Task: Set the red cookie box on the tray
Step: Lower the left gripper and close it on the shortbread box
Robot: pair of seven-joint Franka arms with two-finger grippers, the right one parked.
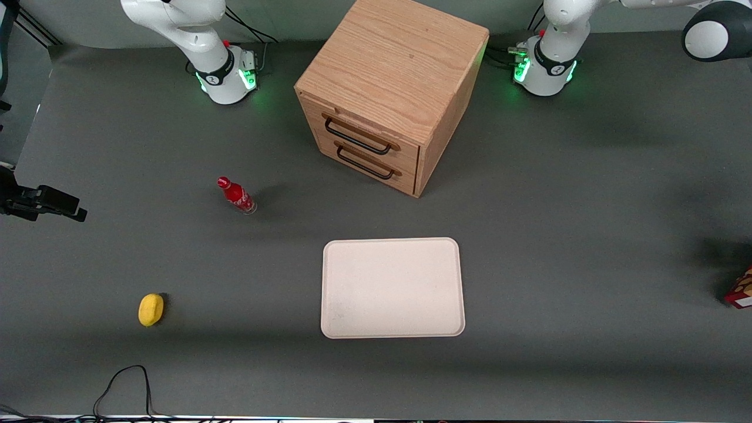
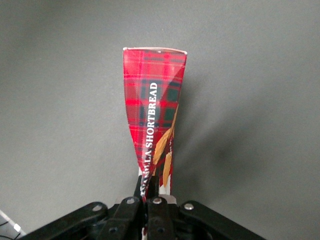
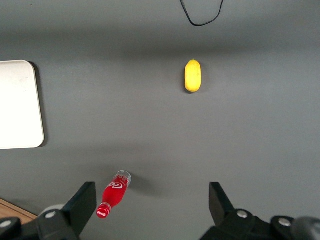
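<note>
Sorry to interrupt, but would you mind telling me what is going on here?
The left arm's gripper is shut on the red cookie box, holding it off the table at the working arm's end. The tray lies bare in front of the drawer cabinet, so the box is not yet placed.

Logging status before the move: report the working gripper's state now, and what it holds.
Left gripper: shut on the long dark-red tartan cardboard cookie box, held over the grey table at the working arm's end, well away from the flat cream-white rectangular tray.
</note>
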